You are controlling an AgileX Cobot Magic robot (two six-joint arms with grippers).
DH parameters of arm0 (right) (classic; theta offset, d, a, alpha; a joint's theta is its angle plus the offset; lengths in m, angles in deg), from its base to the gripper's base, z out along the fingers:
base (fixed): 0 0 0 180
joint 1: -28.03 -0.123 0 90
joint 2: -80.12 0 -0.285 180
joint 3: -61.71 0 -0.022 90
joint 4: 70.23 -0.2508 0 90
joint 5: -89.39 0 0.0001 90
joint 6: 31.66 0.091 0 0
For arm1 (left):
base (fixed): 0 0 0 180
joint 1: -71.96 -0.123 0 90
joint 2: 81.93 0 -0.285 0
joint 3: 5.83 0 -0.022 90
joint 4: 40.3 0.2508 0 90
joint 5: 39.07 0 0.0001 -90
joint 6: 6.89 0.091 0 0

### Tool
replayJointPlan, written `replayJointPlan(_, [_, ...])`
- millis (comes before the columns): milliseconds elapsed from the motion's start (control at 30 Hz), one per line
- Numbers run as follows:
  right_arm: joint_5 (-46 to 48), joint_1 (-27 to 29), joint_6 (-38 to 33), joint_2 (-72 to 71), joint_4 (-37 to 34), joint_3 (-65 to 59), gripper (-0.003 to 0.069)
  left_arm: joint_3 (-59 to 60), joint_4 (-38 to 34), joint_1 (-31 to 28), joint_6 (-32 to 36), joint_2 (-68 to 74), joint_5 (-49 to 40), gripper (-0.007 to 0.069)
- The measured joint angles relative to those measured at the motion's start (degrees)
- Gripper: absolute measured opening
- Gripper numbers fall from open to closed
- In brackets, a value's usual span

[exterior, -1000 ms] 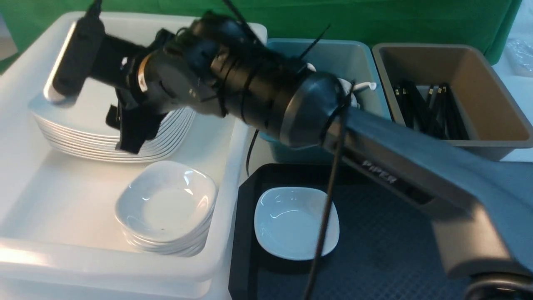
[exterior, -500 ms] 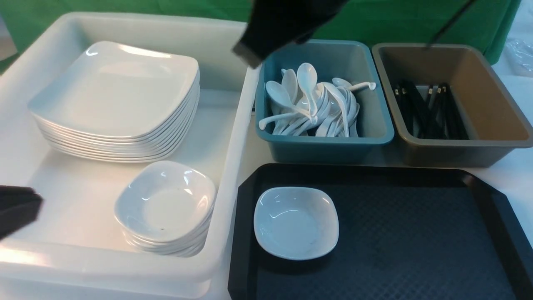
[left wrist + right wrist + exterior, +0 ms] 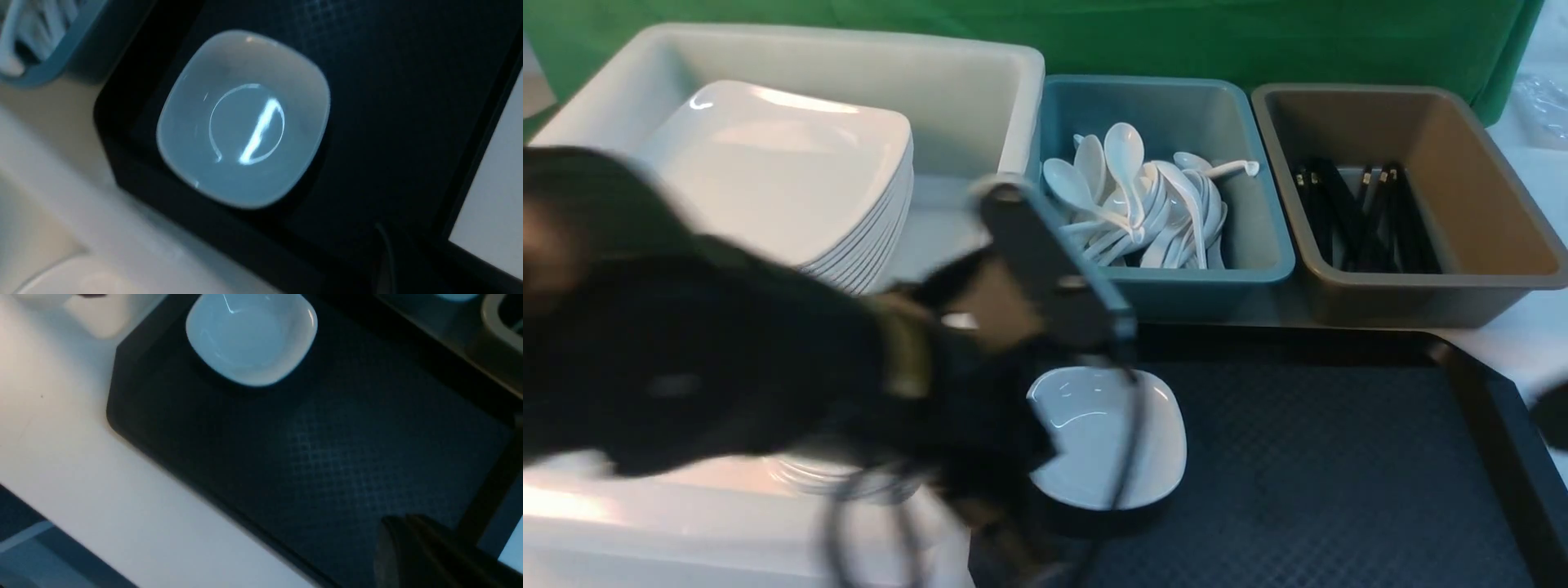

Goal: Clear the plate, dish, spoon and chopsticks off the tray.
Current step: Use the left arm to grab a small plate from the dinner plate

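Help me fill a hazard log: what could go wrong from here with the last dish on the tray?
The left arm is blurred with motion above the dish; arriving fast, it could knock the glossy dish instead of gripping it. Its cable hangs across the dish and may snag or drag it. The dish sits close to the tray corner rim, leaving little finger room there.

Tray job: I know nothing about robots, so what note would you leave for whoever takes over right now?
Left gripper: shut, its tips lost in blur; the left arm hangs over the dish.
Right gripper: shut, empty, by the tray's right edge.
Done: plates stacked in the white tub, spoons in the teal bin, chopsticks in the brown bin.
Left: the dish, alone on the tray's left side; it probably belongs in the white tub.
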Motion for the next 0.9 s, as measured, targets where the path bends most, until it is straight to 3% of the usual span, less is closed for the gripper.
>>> replayJointPlan(200, [0.0, 0.0, 4.1, -13.5, -0.1, -6.7, 0.0028, -7.1, -0.6, 0.6, 0.6, 13.3, 2.8, 0.0082])
replayJointPlan(333, [0.0, 0.0, 5.8, -19.8, -0.2, -7.7, 0.0028, -13.5, -0.6, 0.6, -1.9, 23.1, 2.9, 0.0247])
replayJointPlan(400, [0.0, 0.0, 5.9, -20.8, -0.2, -7.7, 0.0028, -14.7, -0.6, 0.6, -2.5, 25.0, 2.8, 0.0289])
replayJointPlan(467, [0.0, 0.0, 6.2, -22.3, -0.4, -7.7, 0.0028, -17.3, -0.5, 0.6, -3.4, 29.4, 2.4, 0.0391])
replayJointPlan(567, [0.0, 0.0, 6.4, -22.5, -0.5, -7.8, 0.0031, -19.3, 0.9, 0.6, -5.1, 33.0, 2.5, 0.0468])
replayJointPlan(700, [0.0, 0.0, 6.5, -22.5, -0.6, -7.8, 0.0036, -20.6, 7.0, 0.6, -9.8, 36.1, 2.5, 0.0486])
replayJointPlan(900, [0.0, 0.0, 6.1, -22.5, -0.6, -7.8, 0.0037, -20.7, 8.2, 0.6, -12.0, 37.8, 2.4, 0.0445])
